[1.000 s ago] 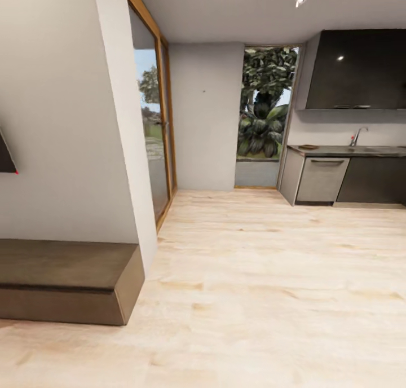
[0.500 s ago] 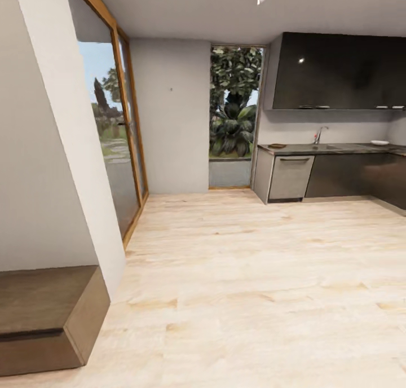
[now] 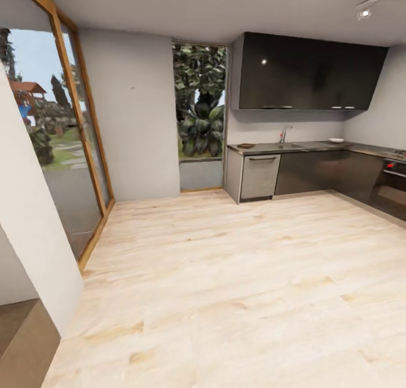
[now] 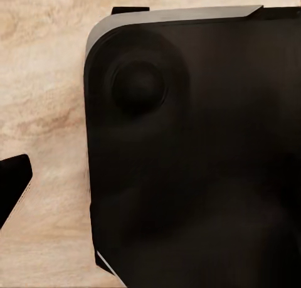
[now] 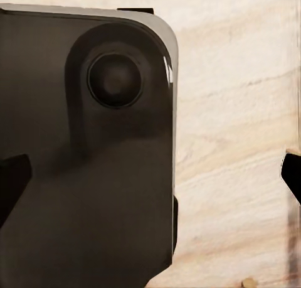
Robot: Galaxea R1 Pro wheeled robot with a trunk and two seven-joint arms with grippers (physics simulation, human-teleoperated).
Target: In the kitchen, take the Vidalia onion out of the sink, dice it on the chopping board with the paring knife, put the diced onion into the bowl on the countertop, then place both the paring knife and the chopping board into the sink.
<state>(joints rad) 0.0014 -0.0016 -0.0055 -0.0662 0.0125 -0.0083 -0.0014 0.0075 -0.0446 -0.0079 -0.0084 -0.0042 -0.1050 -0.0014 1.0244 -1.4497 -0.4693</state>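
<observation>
Camera has swung right to reveal the kitchen: sink (image 3: 299, 145) and bowl (image 3: 336, 140) on the countertop (image 3: 316, 147) lie far ahead across wooden floor (image 3: 225, 275); pincer openings cannot be told.

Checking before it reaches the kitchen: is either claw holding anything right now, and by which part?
Nothing is held: in both wrist views only the robot's own dark base and wooden floor lie between the finger tips, and both claws are open.

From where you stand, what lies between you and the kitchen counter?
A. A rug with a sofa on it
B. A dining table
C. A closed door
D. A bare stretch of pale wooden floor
D: in the head view the pale wooden floor runs unbroken up to the dark cabinets under the countertop on the far wall.
</observation>
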